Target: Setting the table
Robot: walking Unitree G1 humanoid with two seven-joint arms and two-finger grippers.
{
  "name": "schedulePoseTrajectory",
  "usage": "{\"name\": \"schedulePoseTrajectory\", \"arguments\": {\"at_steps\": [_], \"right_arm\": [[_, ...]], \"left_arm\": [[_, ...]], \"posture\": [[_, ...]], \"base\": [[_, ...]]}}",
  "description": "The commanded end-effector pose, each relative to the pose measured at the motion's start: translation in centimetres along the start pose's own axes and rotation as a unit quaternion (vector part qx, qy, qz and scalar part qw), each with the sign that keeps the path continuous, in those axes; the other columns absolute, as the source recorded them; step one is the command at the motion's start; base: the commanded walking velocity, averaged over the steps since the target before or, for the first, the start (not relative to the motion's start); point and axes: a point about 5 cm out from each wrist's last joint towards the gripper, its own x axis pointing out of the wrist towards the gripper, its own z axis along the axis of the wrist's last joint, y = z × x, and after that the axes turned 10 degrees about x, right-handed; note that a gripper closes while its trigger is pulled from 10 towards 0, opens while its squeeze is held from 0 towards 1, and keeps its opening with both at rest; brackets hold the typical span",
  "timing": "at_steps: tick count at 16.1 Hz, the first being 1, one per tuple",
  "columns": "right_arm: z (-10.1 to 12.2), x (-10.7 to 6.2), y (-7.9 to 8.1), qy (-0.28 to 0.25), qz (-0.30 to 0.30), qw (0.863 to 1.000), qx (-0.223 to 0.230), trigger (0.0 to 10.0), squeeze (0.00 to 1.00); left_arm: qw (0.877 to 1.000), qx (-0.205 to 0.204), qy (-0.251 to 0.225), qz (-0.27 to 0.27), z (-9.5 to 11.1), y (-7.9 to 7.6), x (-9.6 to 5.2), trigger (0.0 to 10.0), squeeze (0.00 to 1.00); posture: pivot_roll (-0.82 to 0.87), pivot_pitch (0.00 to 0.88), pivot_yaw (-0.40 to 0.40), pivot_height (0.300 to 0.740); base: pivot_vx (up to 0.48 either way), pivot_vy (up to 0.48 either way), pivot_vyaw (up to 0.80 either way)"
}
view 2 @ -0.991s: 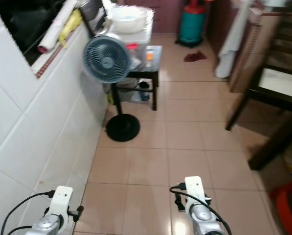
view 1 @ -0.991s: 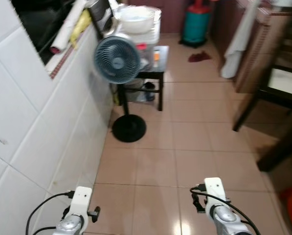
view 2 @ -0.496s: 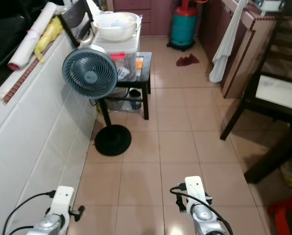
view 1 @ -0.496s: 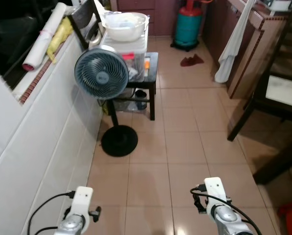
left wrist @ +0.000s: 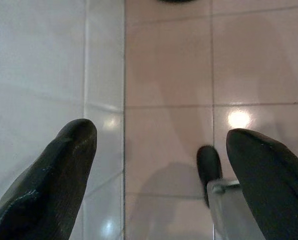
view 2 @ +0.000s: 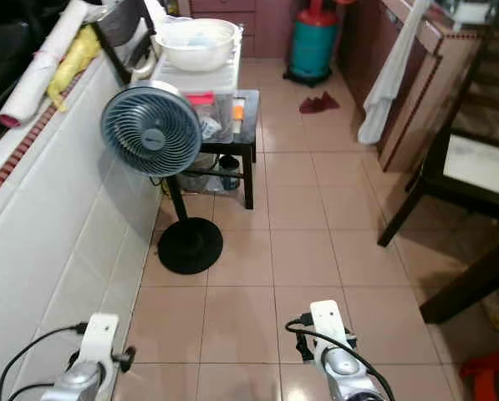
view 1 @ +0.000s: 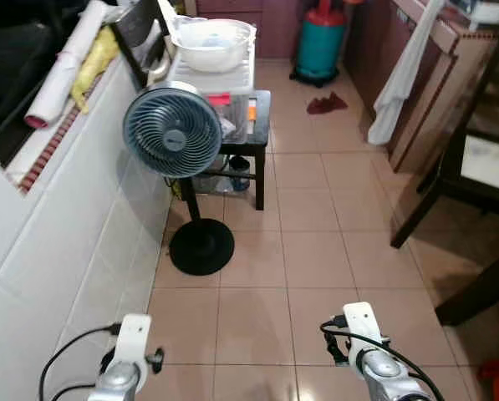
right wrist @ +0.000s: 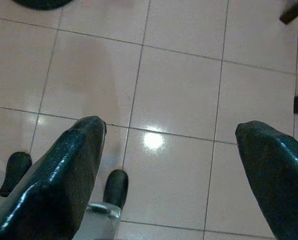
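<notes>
My left gripper (left wrist: 158, 140) hangs open over the pink floor tiles, close beside the white tiled wall, with nothing between its fingers. My right gripper (right wrist: 171, 130) is open too, above bare floor tiles. Both silver wrists, left (view 1: 132, 351) and right (view 1: 362, 334), sit low at the near edge of the head views. A white bowl (view 1: 211, 42) rests on a clear storage box (view 1: 224, 79) on a small black side table (view 1: 262, 104) ahead. A dark wooden piece with a pale top (view 1: 487, 159) stands at the right.
A standing fan (view 1: 174, 134) with a round black base (view 1: 201, 246) stands against the white tiled wall (view 1: 65, 251). A teal gas cylinder (view 1: 320, 46) is at the back. A white cloth (view 1: 399, 75) hangs at the right. Open floor (view 1: 316, 234) runs down the middle.
The whole picture has shifted, so the camera has moved: the fan and side table now sit further to the left. Both arms keep the same pose.
</notes>
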Motion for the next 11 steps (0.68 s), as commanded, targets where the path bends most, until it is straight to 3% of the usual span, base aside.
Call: {"name": "schedulePoseTrajectory", "arguments": {"at_steps": [1,5,11], "right_arm": [[-0.23,0.01,0.57,0.006,0.007,1.0,-0.006,10.0,0.0],[0.23,0.1,0.49,-0.001,0.002,1.0,0.006,10.0,0.0],[-0.26,0.04,0.26,0.011,-0.015,0.999,0.045,10.0,0.0]], "left_arm": [[1.0,0.004,0.011,0.005,-0.47,0.23,-0.06,10.0,0.0],[1.0,0.012,0.013,0.006,-0.36,0.23,-0.03,10.0,0.0],[1.0,0.017,0.019,0.007,-0.46,0.15,-0.02,10.0,0.0]], "posture": [[-0.12,0.068,0.018,0.74],[-0.12,0.062,0.027,0.74],[-0.11,0.017,0.041,0.74]], "base": [[0.0,0.0,0.51],[0.0,0.0,0.8],[0.0,0.0,0.0]]}}
